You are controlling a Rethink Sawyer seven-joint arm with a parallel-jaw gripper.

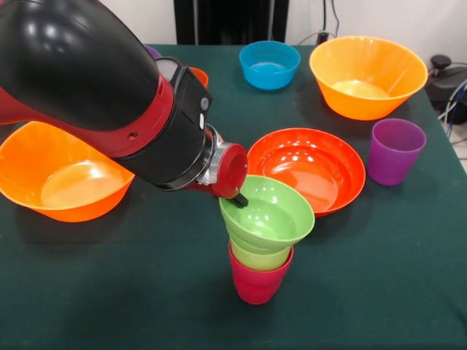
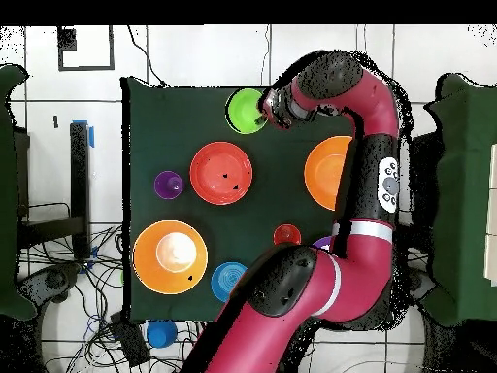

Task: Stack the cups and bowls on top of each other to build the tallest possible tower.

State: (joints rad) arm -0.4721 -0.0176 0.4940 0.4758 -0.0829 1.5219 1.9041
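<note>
No text, label, brand, number or sign can be read on the bowls, the cups, the arm or the table.

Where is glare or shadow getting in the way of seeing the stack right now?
Front view: bright highlights sit on the arm's black shell and inside the red-orange bowl; the lime green bowl atop the lime green cup and crimson cup reads clearly, and the gripper at its rim is dark. Overhead view: the large orange bowl has a washed-out white centre.
</note>
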